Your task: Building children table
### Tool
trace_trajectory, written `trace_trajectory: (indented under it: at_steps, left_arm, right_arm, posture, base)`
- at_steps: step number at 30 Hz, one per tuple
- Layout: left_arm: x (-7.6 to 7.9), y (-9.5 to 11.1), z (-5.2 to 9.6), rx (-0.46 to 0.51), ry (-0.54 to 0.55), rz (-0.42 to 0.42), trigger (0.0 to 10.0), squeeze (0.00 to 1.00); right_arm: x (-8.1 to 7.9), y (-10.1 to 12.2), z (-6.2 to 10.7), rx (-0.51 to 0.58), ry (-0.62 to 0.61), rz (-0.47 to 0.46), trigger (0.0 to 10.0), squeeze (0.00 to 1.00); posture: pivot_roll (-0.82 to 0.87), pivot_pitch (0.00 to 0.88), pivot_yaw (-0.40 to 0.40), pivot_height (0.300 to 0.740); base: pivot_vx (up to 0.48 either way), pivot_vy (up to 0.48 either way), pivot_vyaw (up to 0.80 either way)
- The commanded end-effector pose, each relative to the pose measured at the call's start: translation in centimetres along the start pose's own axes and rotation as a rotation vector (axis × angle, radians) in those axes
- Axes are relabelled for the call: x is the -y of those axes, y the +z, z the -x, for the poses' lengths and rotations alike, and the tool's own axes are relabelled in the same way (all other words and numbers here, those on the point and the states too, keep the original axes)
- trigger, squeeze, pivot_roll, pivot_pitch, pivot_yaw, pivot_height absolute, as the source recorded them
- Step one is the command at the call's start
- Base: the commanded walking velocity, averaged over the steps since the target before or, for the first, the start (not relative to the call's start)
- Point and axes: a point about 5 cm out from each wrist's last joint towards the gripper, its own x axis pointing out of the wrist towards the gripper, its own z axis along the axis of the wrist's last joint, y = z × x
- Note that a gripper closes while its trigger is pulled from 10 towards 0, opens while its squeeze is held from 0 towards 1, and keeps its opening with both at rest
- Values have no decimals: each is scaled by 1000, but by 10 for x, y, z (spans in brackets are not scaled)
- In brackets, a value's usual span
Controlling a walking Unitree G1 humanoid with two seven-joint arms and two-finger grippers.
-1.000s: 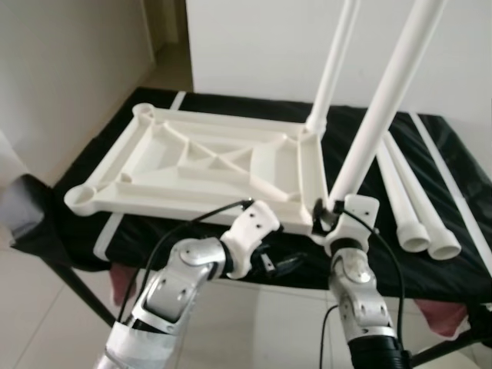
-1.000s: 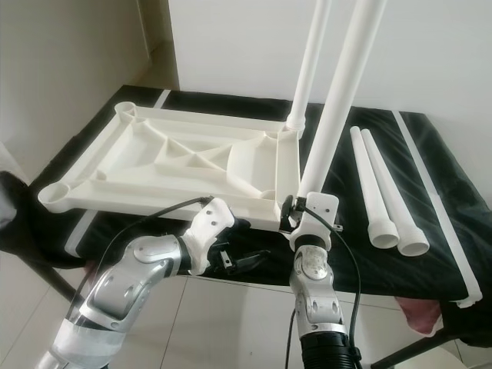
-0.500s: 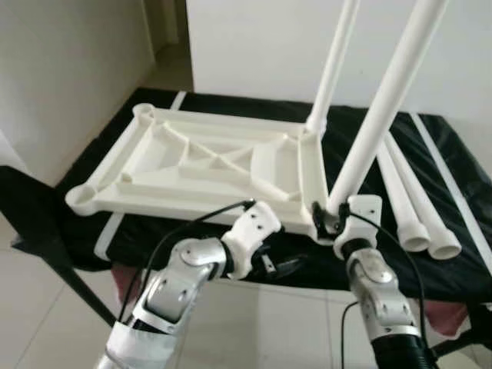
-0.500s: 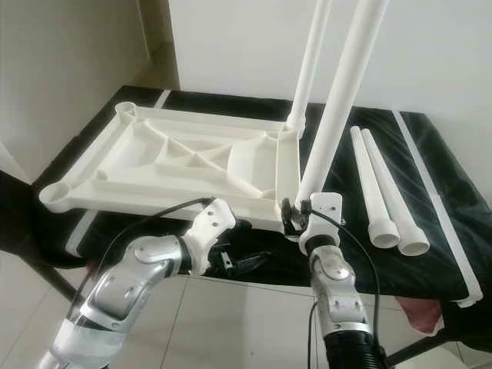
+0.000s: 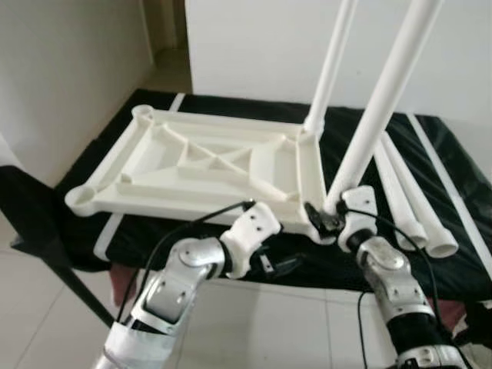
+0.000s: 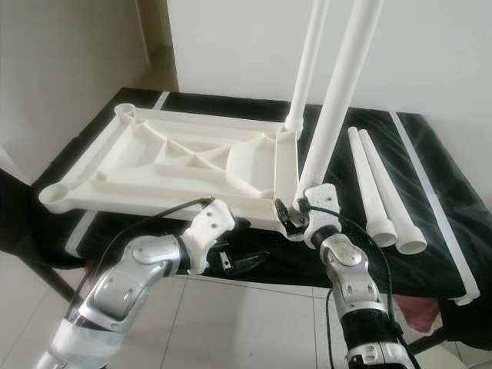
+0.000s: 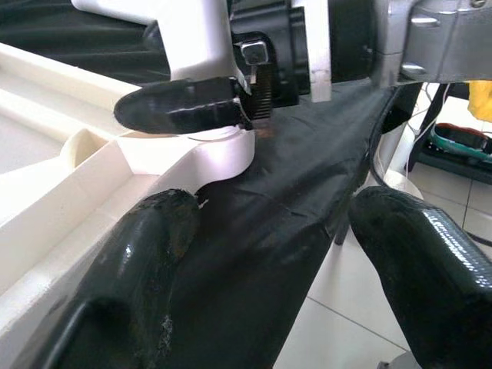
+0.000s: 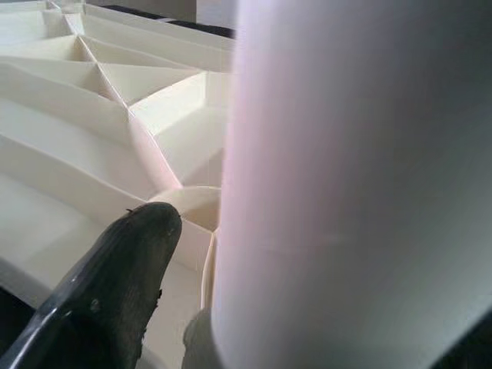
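1. Leg [image 6: 338, 100] stood in the near corner hole of the upside-down tabletop [image 6: 177, 165], pointing straight up.
2. The right gripper [image 6: 296, 214] stood open around its bottom end, probably to push it in.
3. The left gripper [image 6: 244, 260] waited open, beside it, under the edge.
4. Two spare legs [image 6: 380, 196] lay flat past the right gripper.
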Motion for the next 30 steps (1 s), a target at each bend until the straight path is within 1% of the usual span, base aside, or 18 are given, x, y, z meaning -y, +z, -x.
trace_trajectory:
  at_steps: [1, 2, 3, 8, 15, 16, 17, 18, 19, 23, 24, 25, 26, 28, 30]
  left_arm:
    - [-2, 0, -4, -2, 58, -4, 10000, 0]
    - [-2, 0, -4, -2, 58, -4, 10000, 0]
    - [-2, 0, -4, -2, 58, -6, 10000, 0]
    - [-3, 0, -2, -3, 66, -7, 10000, 0]
    - [-3, 0, -1, -3, 67, -5, 10000, 0]
    - [-2, 0, -1, -2, 66, -4, 10000, 0]
    - [-2, 0, -2, -2, 64, -3, 10000, 0]
    - [-2, 0, -1, -2, 63, -2, 10000, 0]
    - [-2, 0, -2, -3, 62, -2, 10000, 0]
    - [-2, -1, -2, -6, 62, -2, 10000, 0]
    - [-2, -1, -2, -7, 61, -2, 10000, 0]
    - [-2, -1, -2, -5, 58, -1, 10000, 0]
    - [-2, -1, -2, -5, 58, -1, 10000, 0]
    - [-1, 0, -2, 0, 57, -7, 10000, 0]
    - [-1, 0, -2, 0, 57, -7, 10000, 0]
  right_arm:
    - [1, -3, -2, -16, 27, 15, 6784, 0]
    - [1, -3, -2, -16, 27, 15, 6784, 0]
    - [1, -3, -4, -13, 40, 6, 118, 0]
    - [1, -8, -5, -22, 40, -8, 0, 0]
    - [1, -13, -1, -26, 32, -20, 0, 0]
    - [2, -14, -1, -30, 25, -22, 3216, 0]
    - [2, -15, -1, -31, 18, -20, 8549, 0]
    - [2, -16, 0, -34, 11, -31, 10000, 0]
    - [2, -16, 0, -35, 7, -47, 10000, 0]
    - [1, -16, 0, -32, -7, -54, 10000, 0]
    - [1, -15, -1, -34, -35, -61, 10000, 0]
    - [1, -14, -1, -35, -84, -89, 10000, 0]
    - [1, -14, -1, -35, -84, -89, 10000, 0]
    - [3, -13, -1, -35, -200, -154, 10000, 0]
    - [3, -13, -1, -35, -200, -154, 10000, 0]
  posture:
    - [32, 0, -16, 740]
    - [32, 0, -16, 740]
    - [32, 0, -16, 740]
    - [39, 2, -16, 740]
    - [36, 9, -12, 740]
    - [36, 11, -14, 740]
    - [35, 11, -13, 740]
    - [32, 13, -11, 740]
    - [32, 13, -11, 740]
    - [29, 14, -10, 740]
    - [29, 14, -11, 740]
    - [28, 15, -13, 740]
    - [28, 15, -13, 740]
    - [29, 15, -17, 740]
    - [29, 15, -17, 740]
  base:
    - [0, 0, 0]
    - [0, 0, 0]
    - [0, 0, 0]
    - [0, 0, 0]
    - [0, 0, 0]
    - [0, 0, 0]
    - [0, 0, 0]
    - [0, 0, 0]
    - [0, 0, 0]
    - [0, 0, 0]
    - [0, 0, 0]
    - [0, 0, 0]
    - [0, 0, 0]
    - [0, 0, 0]
    - [0, 0, 0]
